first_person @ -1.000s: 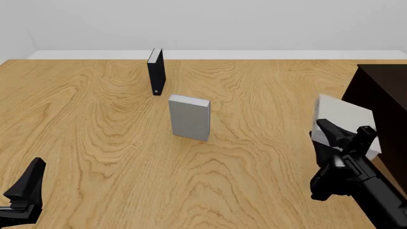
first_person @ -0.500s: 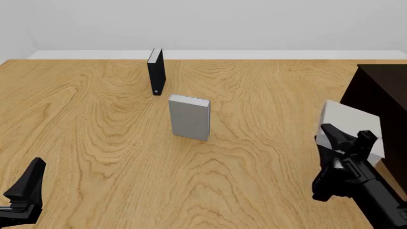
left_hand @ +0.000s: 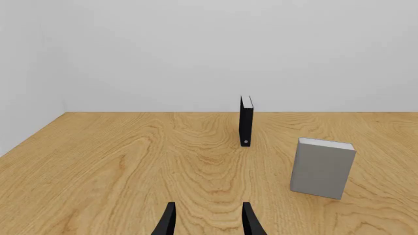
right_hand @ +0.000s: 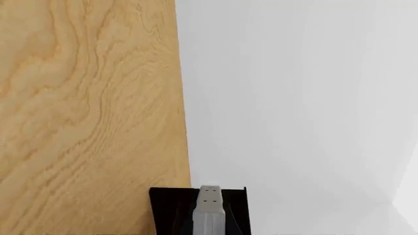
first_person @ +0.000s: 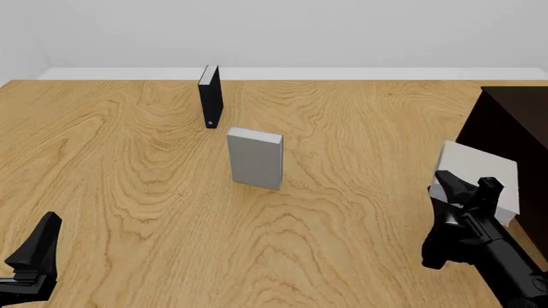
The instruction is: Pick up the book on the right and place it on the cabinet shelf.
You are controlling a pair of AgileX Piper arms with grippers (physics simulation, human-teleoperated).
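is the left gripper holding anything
No, in the left wrist view the left gripper has only bare table showing between its fingers.

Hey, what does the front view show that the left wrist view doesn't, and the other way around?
Only the front view shows the right gripper shut on the book, lifted beside the dark cabinet at the table's right edge. Only the left wrist view shows the left gripper from behind, fingers apart and holding nothing. Both show the wooden table, the black book standing upright toward the far edge, and the other grey book standing nearer the arms.
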